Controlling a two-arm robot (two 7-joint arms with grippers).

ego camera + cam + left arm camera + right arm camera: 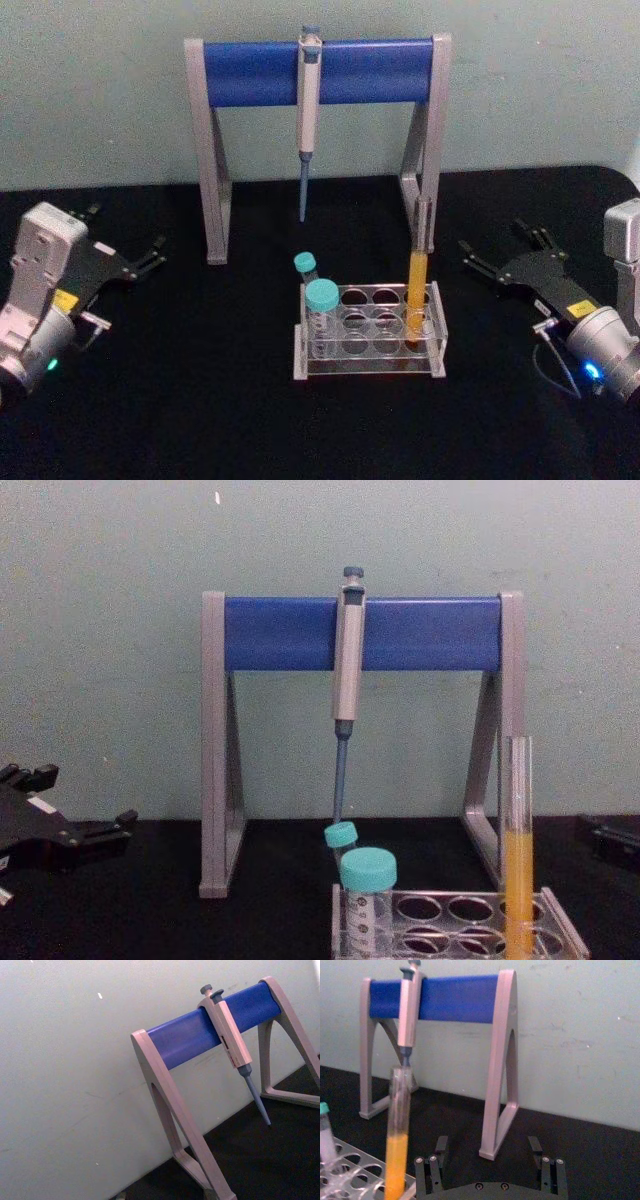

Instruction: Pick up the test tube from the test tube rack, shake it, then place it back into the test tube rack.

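The test tube [417, 290] is a tall clear capless tube with orange-yellow liquid in its lower half. It stands upright in a right-hand hole of the clear plastic test tube rack [370, 372] at table centre. The chest view shows the test tube [517, 855] in the rack [460, 928] from the side. My right gripper [492, 236] is open to the right of the rack, apart from the tube. In the right wrist view its fingers [440, 1146] stand wide apart, with the test tube [397, 1135] ahead and off to one side. My left gripper [128, 228] sits open at the far left.
Two teal-capped tubes [321, 300] occupy the rack's left end. Behind the rack stands a grey-and-blue pipette stand [320, 70] with a pipette [308, 110] hanging from it, tip down. The black table [200, 380] ends at a pale green wall.
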